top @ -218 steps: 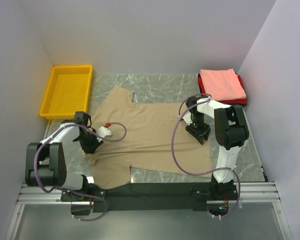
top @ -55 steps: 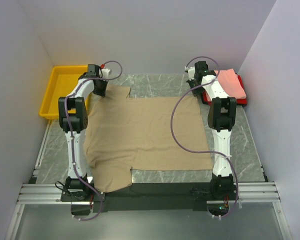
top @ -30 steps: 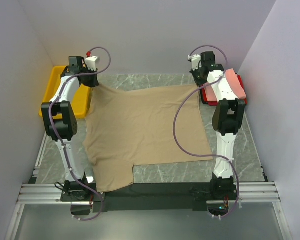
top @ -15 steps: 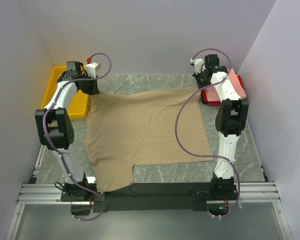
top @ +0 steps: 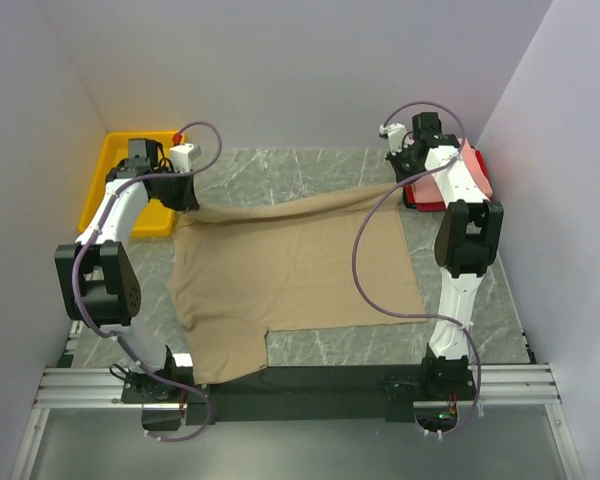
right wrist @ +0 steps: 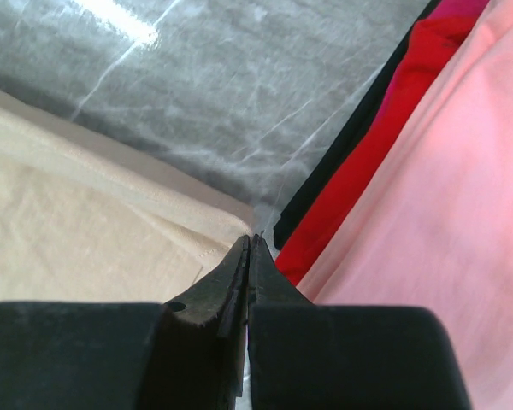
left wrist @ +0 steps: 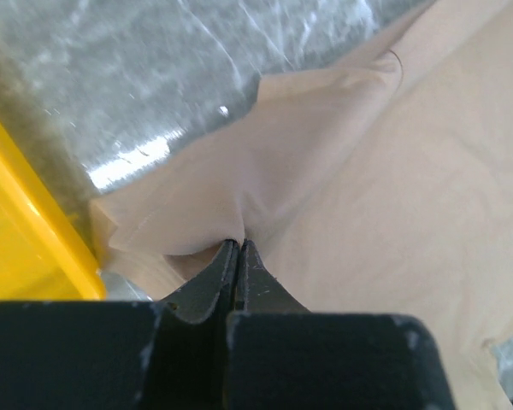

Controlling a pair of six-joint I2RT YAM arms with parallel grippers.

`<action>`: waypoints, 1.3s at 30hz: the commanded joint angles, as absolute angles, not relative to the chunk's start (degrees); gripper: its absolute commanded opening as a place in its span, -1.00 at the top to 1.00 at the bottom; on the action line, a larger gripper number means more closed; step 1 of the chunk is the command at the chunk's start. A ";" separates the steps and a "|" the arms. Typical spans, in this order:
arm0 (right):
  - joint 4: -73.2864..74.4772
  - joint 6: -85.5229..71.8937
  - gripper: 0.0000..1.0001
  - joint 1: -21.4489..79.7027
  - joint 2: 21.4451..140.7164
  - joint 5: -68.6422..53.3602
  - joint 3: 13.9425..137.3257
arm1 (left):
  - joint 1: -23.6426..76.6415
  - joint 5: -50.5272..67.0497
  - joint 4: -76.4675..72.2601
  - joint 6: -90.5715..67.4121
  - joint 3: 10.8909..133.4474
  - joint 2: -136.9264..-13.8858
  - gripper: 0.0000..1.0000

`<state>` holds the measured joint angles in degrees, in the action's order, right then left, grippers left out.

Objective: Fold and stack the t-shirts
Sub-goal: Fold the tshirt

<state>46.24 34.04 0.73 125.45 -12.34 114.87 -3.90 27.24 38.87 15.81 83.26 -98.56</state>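
The black left gripper (top: 184,194) and black right gripper (top: 404,181) each clamp a far corner of the soft tan cloth t-shirt (top: 290,262), its far edge raised.

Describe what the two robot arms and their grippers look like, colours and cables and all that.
Both the left arm and right arm have white links joined by chunky black joint housings. A thin purple cable loops loosely along each. The left gripper and right gripper are matte black, with two flat fingers tapering to narrow pointed tips. No markings are legible.
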 commanded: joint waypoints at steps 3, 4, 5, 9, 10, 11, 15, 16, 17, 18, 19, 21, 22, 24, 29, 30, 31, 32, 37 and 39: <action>48.07 37.26 1.00 -1.14 120.24 -14.41 113.12 | -3.87 28.48 41.84 17.58 79.99 -93.69 0.99; 48.25 37.70 1.00 -1.14 120.15 -14.76 112.33 | -3.87 28.04 41.75 17.67 78.68 -93.43 0.99; 48.60 38.14 1.00 -1.14 119.97 -15.03 111.80 | -3.87 27.78 41.75 17.75 78.05 -93.17 0.99; 49.13 40.68 1.00 -1.14 119.36 -14.86 109.25 | -3.95 26.19 41.92 18.28 75.42 -92.99 0.99; 49.13 41.13 1.00 -1.14 119.44 -14.59 108.29 | -3.87 25.76 41.84 18.54 74.54 -92.90 0.99; 49.04 41.92 1.00 -1.14 119.36 -14.15 107.76 | -3.87 25.49 41.75 18.63 74.01 -92.73 0.99; 49.91 43.94 1.00 -1.06 119.53 -13.97 105.74 | -3.96 24.35 41.66 18.98 72.25 -93.43 0.99; 50.18 44.55 1.00 -1.05 119.44 -13.97 105.38 | -3.87 24.08 42.10 19.16 72.07 -93.69 0.99; 50.53 45.69 1.00 -1.05 119.44 -13.80 105.03 | -3.95 23.91 42.27 19.42 71.72 -93.78 0.99; 50.71 46.23 1.00 -1.05 119.36 -13.54 103.90 | -3.87 23.91 42.19 19.86 70.94 -93.69 0.99; 50.45 46.75 1.00 -1.05 119.18 -13.19 103.28 | -3.87 23.65 42.19 20.04 70.41 -93.34 0.99; 50.10 47.99 1.00 -1.05 118.39 -12.83 101.79 | -3.95 23.73 42.36 20.56 69.88 -92.81 0.99; 50.01 48.25 1.00 -1.05 118.13 -12.83 101.43 | -3.96 23.73 42.45 20.48 69.79 -92.55 0.99; 50.27 48.60 1.00 -0.97 117.78 -13.01 101.51 | -3.87 23.82 42.54 20.39 70.22 -92.37 0.99; 52.64 50.88 1.00 -0.53 118.12 -12.83 102.66 | -3.96 24.00 43.86 21.35 71.28 -93.16 0.99; 53.08 51.41 1.00 -0.61 118.04 -12.66 101.96 | -3.87 23.65 43.77 21.88 71.02 -93.08 0.99; 53.09 52.03 1.00 -0.62 117.86 -12.40 101.34 | -3.95 23.47 43.86 22.15 71.02 -93.16 0.99; 53.00 52.81 1.00 -0.53 117.77 -11.96 100.64 | -3.96 23.29 44.03 22.41 71.02 -93.43 0.99; 51.94 53.35 1.00 -0.44 115.75 -12.04 97.56 | -3.95 23.20 44.65 22.94 70.75 -92.55 0.99; 52.12 53.44 1.00 -0.44 115.49 -12.22 97.29 | -3.87 23.03 45.52 23.29 70.66 -92.37 0.99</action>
<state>52.05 51.79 -0.51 120.07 -13.19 97.78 -3.88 23.94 43.55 21.63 69.76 -95.29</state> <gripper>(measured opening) 0.009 0.013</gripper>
